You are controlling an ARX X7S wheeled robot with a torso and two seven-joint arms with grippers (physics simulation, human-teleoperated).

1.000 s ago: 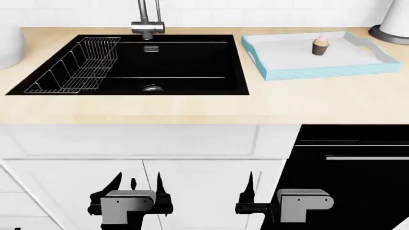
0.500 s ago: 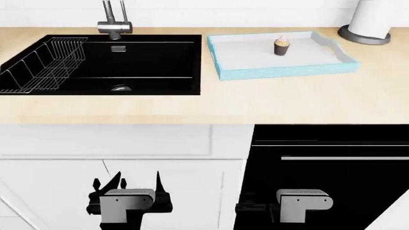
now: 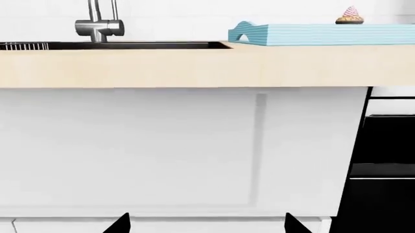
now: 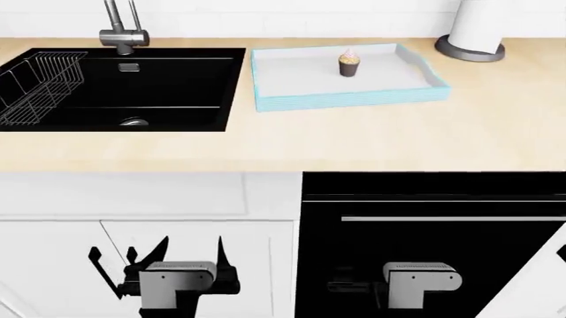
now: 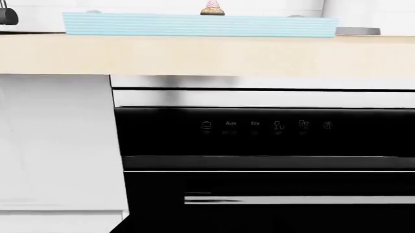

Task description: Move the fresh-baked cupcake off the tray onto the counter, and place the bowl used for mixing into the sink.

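The cupcake [image 4: 349, 64], pink-frosted in a dark wrapper, stands upright at the back of the blue-rimmed tray [image 4: 265, 99] on the counter [image 4: 354, 142]. The black sink [image 4: 177, 86] lies left of the tray. The bowl is out of view. Both grippers hang low in front of the cabinets, well below the counter edge. My left gripper [image 4: 191, 242] [image 3: 207, 216] is open and empty before a white door. My right gripper [image 4: 352, 285] [image 5: 207, 228] faces the black oven, and its dark fingers barely show against it. The left wrist view shows the cupcake [image 3: 349, 15] above the tray rim; so does the right wrist view [image 5: 213, 8].
A white paper-towel roll [image 4: 478, 26] on a grey base stands right of the tray at the back. A steel tap [image 4: 119, 30] rises behind the sink, and a wire rack [image 4: 40, 93] sits in its left part. A black oven front [image 4: 433, 238] is below the counter.
The view has shifted right, so sink, tray and cupcake slid left in the head view. A white object at the far left edge left the view. Both grippers kept their pose.
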